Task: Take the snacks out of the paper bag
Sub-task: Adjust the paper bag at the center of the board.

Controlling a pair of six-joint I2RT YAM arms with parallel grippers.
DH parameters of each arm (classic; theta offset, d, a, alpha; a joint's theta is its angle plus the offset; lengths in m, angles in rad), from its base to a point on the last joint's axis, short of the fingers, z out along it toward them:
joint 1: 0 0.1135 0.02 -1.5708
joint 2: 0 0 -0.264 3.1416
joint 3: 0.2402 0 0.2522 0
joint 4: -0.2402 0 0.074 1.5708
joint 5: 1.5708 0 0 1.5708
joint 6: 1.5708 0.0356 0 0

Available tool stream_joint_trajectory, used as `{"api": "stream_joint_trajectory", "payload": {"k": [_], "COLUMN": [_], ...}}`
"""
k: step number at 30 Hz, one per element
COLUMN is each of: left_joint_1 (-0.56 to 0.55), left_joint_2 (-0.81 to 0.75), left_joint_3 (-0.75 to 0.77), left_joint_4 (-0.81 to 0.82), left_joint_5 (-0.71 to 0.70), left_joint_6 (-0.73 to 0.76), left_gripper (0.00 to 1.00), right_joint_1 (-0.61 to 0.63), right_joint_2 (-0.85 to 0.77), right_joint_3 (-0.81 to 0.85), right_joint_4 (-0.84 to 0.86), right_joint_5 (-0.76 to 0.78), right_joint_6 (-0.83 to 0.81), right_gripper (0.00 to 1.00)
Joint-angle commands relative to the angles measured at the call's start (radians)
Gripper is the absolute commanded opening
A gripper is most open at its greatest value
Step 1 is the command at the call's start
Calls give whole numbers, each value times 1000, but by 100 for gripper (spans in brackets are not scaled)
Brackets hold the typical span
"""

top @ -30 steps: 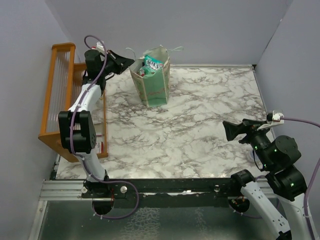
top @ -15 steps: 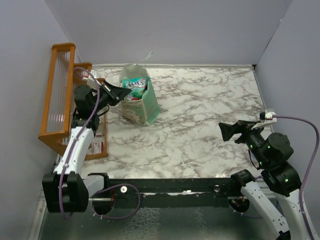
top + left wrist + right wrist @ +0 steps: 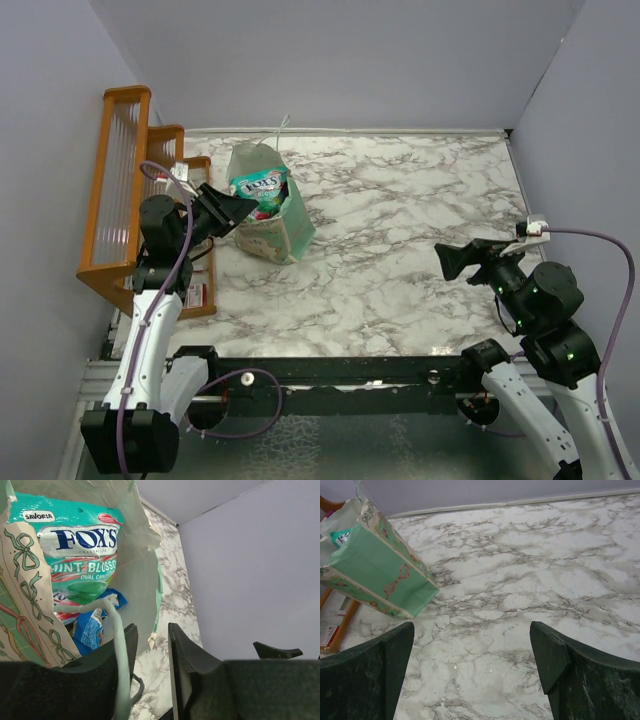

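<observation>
Paper bag: the mint-green paper gift bag with a cream printed front panel [image 3: 280, 232] leans tilted at the left rear of the grey-veined white marble table [image 3: 400, 220]. It is just beside the orange wooden rack [image 3: 120, 170], with its mouth turned towards the left arm.
Snacks: all are inside the bag. A glossy teal mint-candy packet [image 3: 80, 540] lies uppermost at the mouth, with a small blue packet [image 3: 90, 627] and a red-pink one beneath it.
Left claw: the left gripper [image 3: 238, 209] is at the bag's mouth, its jaws parted only narrowly, with marble showing through the gap. The bag's thin pale string handle [image 3: 117, 645] drapes over one finger.
Right claw: the right gripper [image 3: 471, 630] is spread wide and holds nothing. It hangs over the table's right side, well apart from the bag.
</observation>
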Motion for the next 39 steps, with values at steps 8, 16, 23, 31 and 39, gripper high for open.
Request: {"api": "stream_joint_trajectory", "payload": {"k": [8,16,23,31,39], "left_joint_1": [2,2,2,2,2], "left_joint_2": [-7,-70,-69,-66,-36], "left_joint_3": [117,161,136,99,74], "left_joint_4": [-113,-191,-137,-62,3], "left_joint_5": [-24,-161,-176,-155,-109], "left_joint_6": [99,104,53,13,-18], "left_gripper": [36,34,25,25,27], "right_joint_1": [4,4,4,4,4], "right_joint_2": [-15,-11,-14,-15,-14], "right_joint_3": [-15,-15,-14,-16,-15], "right_joint_4": [26,28,28,28,26], "right_joint_5": [-9,-14,-14,-14,-8], "right_joint_6": [10,8,8,8,8], "right_gripper": [99,99,99,100,99]}}
